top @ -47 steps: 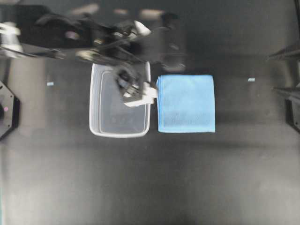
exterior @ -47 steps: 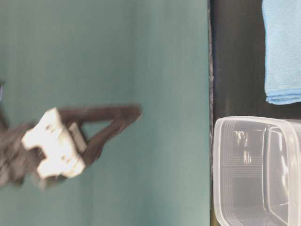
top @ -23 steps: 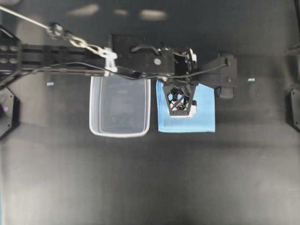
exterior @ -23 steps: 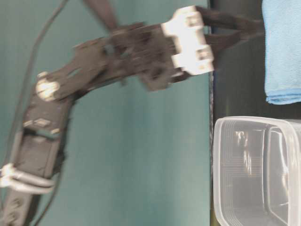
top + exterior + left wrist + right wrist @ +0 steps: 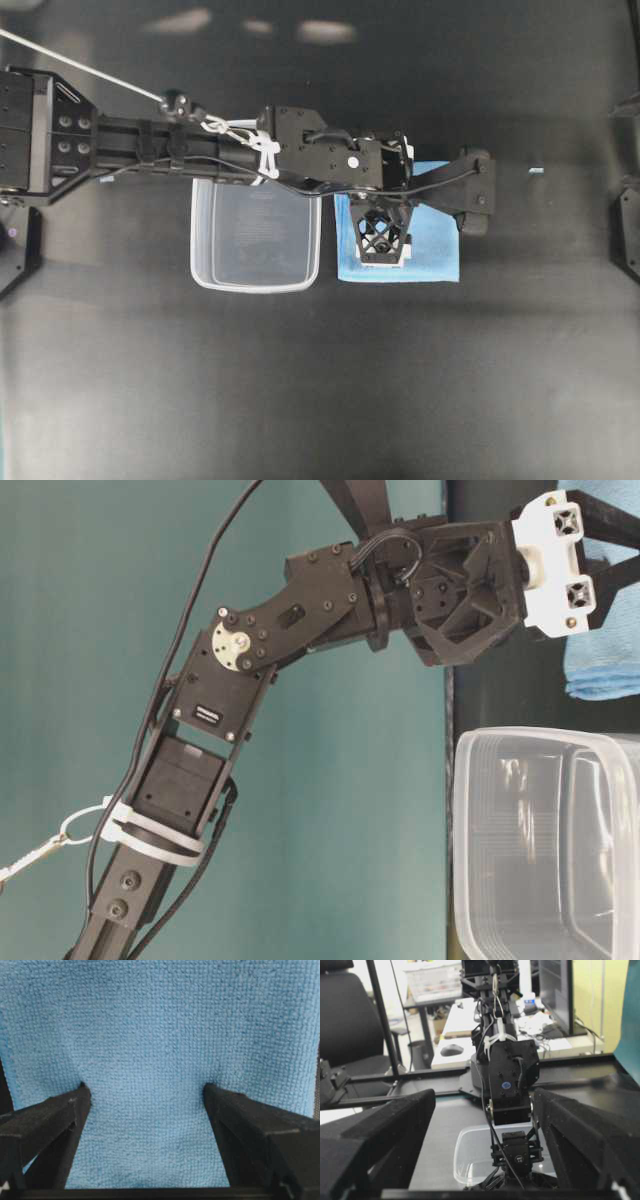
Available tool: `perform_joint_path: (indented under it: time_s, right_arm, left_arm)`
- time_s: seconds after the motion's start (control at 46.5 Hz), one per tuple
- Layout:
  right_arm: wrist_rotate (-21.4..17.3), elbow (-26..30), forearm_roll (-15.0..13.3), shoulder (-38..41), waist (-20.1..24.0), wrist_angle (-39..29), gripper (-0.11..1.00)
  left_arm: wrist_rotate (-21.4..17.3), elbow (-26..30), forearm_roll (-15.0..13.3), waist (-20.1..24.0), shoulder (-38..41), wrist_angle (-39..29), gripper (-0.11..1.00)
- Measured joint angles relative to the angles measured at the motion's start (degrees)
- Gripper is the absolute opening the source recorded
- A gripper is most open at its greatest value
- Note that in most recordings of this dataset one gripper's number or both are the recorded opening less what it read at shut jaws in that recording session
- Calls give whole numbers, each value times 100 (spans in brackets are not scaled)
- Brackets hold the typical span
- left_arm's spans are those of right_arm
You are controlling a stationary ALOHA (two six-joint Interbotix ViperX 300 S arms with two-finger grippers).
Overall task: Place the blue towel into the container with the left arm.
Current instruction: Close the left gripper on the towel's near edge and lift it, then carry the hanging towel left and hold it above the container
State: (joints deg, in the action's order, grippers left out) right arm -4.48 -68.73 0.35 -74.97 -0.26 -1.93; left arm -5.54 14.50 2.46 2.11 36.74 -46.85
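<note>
The light sky-blue microfibre towel [image 5: 432, 236] lies flat on the matte black tabletop [image 5: 320, 380], just right of the clear rectangular plastic container [image 5: 256, 236] in the overhead view, the two nearly edge to edge. The towel is close to square, with no marked long axis; its sides run parallel to the container's sides. The container's long axis runs top to bottom in that view.

The black left gripper [image 5: 145, 1092] points down onto the towel with its jaws spread wide. In the wrist view both black fingertips [image 5: 82, 1095] press into the pile, dimpling the cloth; nothing is pinched between them. The left arm [image 5: 200, 155] reaches in from the left edge, passing above the container's far rim.

The right gripper [image 5: 485, 1110] has its jaws wide apart too, holding nothing, facing the left arm from across the table.

Room: teal wall [image 5: 300, 830] in the table-level view; a black office chair [image 5: 350, 1020] and a cluttered desk [image 5: 470, 1020] behind the rig.
</note>
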Motion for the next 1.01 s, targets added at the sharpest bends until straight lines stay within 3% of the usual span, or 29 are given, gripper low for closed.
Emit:
perform_joint_path:
  time_s: [0.15, 0.344, 0.408, 0.752, 1.01]
  right_arm:
    - [9, 0, 0, 0, 0, 0, 77]
    - [9, -9, 0, 0, 0, 0, 77]
    - [9, -9, 0, 0, 0, 9, 77]
    - [0, -18, 0, -9, 0, 9, 77]
    - [18, -9, 0, -9, -9, 9, 77]
  left_arm:
    - [44, -149, -9, 0, -35, 53, 73]
    - [-9, -220, 0, -62, -123, -9, 19]
    - [-53, -193, 0, -70, -158, -18, 7]
    - [-44, 211, 0, 18, -1046, -650, 6]
    - [-26, -132, 0, -18, -2435, -1696, 6]
